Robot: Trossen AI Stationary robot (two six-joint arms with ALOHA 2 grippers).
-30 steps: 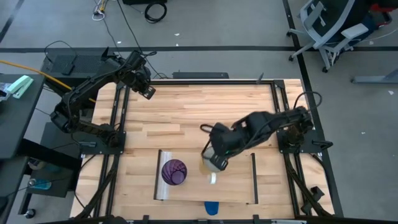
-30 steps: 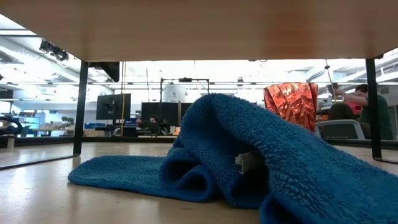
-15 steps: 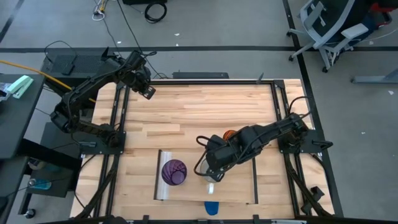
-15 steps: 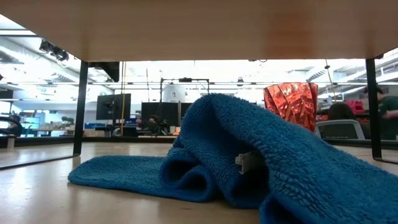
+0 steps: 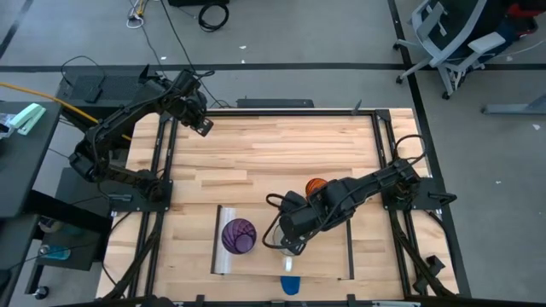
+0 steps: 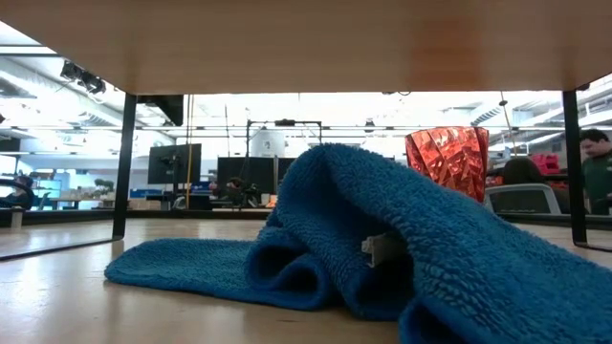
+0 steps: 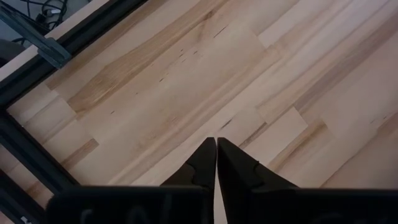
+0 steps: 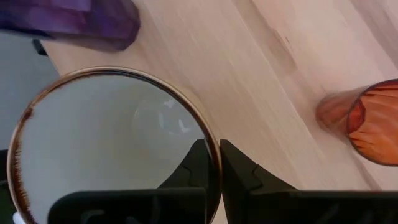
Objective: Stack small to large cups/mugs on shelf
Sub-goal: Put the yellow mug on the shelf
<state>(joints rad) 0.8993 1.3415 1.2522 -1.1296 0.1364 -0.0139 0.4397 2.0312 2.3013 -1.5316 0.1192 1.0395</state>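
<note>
1. Cups were what I tracked: the white handled mug with a brown-edged rim (image 8: 115, 155) sat over the pale, smooth wooden shelf board (image 5: 328, 256), just right of the translucent purple tumbler (image 5: 239, 236).
2. I saw the slatted wooden tabletop (image 5: 273, 153) under both arms, with grey floor and an office chair (image 5: 448, 34) beyond it.
3. From table height, a rumpled blue towel (image 6: 363, 258) blocked much of my view; monitors and a person (image 6: 595, 172) showed behind.
4. The translucent orange tumbler (image 5: 316, 186) stood behind the right arm, off the shelf.
5. My right gripper (image 8: 214, 162) pinched the mug's rim between its fingers.
6. My left gripper (image 7: 216, 158) hung pressed together over the table's far left corner.
</note>
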